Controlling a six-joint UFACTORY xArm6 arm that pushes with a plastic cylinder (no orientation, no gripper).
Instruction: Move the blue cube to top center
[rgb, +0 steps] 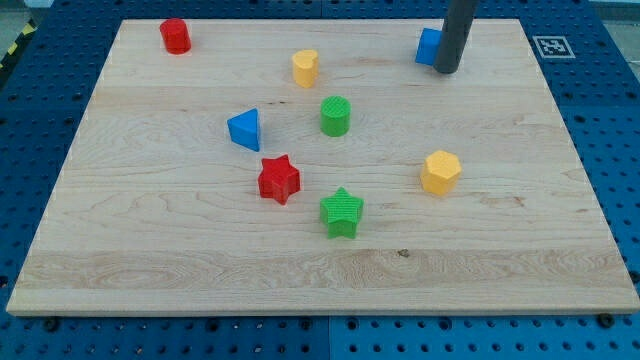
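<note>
My tip stands at the view's top right, pressed against the right side of the blue cube, which sits near the board's top edge, right of centre. I have no jaws to open or shut, only the bare rod, so I hold nothing; I can only push. The rod covers part of the cube, so I cannot be sure whether I touch its face squarely or near a corner.

That is the main risk: an off-centre push would spin the cube and let it slip around my tip. The cube also lies close to the top edge, so any upward drift could tip it off the board. A long leftward shove could overshoot centre or, if it sags downward, strike the yellow block, a rounded shape just left of centre.
</note>
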